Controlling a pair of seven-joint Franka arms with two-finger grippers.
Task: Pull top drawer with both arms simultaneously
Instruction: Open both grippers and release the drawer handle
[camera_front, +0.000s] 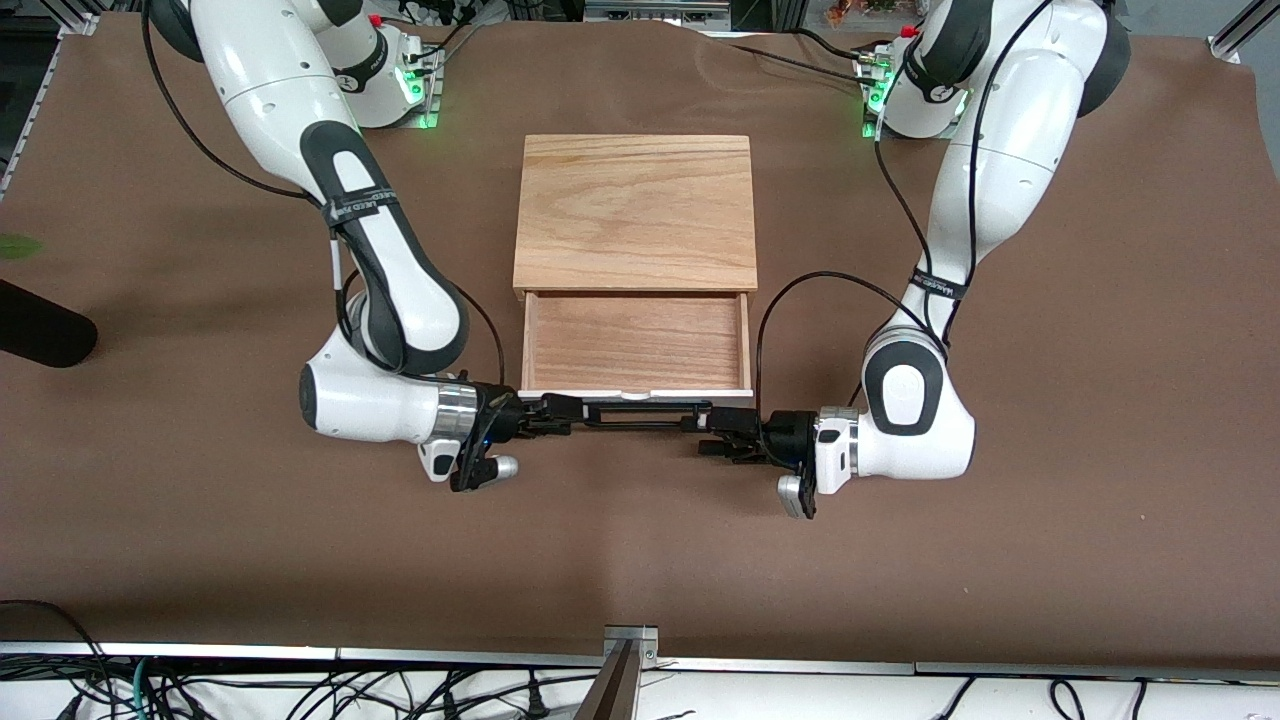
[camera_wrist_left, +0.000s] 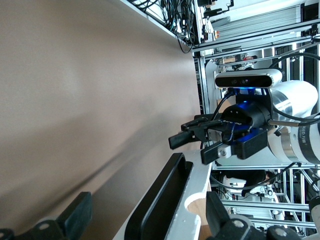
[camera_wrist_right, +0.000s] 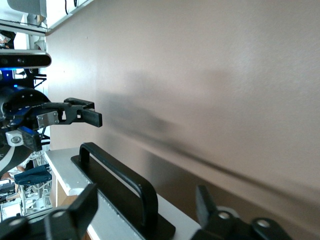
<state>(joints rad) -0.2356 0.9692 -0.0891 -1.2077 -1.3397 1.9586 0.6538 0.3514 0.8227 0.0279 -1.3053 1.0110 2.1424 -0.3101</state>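
The top drawer (camera_front: 636, 342) stands pulled out from under the cabinet's wood top slab (camera_front: 635, 210), its light wood floor showing. Its white front panel (camera_front: 640, 394) carries the black loop handle (camera_front: 640, 414). My right gripper (camera_front: 565, 411) is at the handle's end toward the right arm, open, with one finger on each side of the handle (camera_wrist_right: 125, 180); it shows in the right wrist view (camera_wrist_right: 146, 194). My left gripper (camera_front: 712, 425) is at the handle's other end, also open astride the handle (camera_wrist_left: 160, 200); it shows in the left wrist view (camera_wrist_left: 147, 205).
The cabinet stands mid-table between the two arm bases on a brown cloth (camera_front: 640, 560). A dark object (camera_front: 40, 330) lies at the table's edge toward the right arm's end. Cables and a metal bracket (camera_front: 630, 640) run along the table edge nearest the front camera.
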